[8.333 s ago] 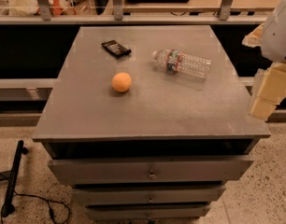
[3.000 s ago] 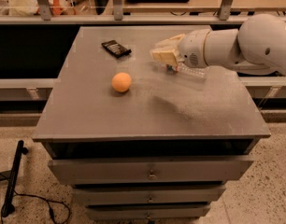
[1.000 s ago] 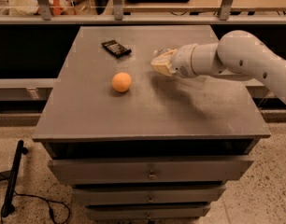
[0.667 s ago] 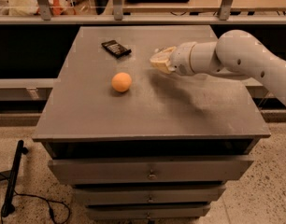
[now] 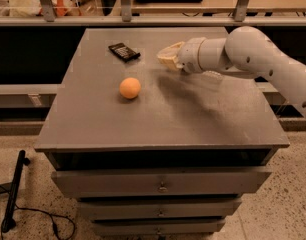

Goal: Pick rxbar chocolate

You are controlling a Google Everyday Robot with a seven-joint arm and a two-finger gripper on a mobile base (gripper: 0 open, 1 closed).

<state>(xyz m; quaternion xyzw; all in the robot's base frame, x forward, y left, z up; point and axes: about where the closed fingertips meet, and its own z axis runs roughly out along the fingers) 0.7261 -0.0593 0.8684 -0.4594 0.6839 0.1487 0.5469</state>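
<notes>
The rxbar chocolate (image 5: 124, 52) is a small flat black bar with pale lettering. It lies flat near the far left of the grey cabinet top (image 5: 158, 109). My gripper (image 5: 166, 60) hangs low over the top at the end of the white arm coming in from the right. It is to the right of the bar, with a clear gap between them. It holds nothing that I can see. The clear water bottle is almost wholly hidden behind the arm.
An orange ball (image 5: 129, 88) sits on the top, in front of the bar and left of the gripper. The white arm (image 5: 253, 54) crosses the right half of the top. Drawers (image 5: 163, 186) are below the front edge. A shelf rail (image 5: 143, 20) runs behind the cabinet.
The arm came in from the right edge and swung over the bottle. In the last second the gripper has crept a little further left toward the bar. Bar and ball have not moved.
</notes>
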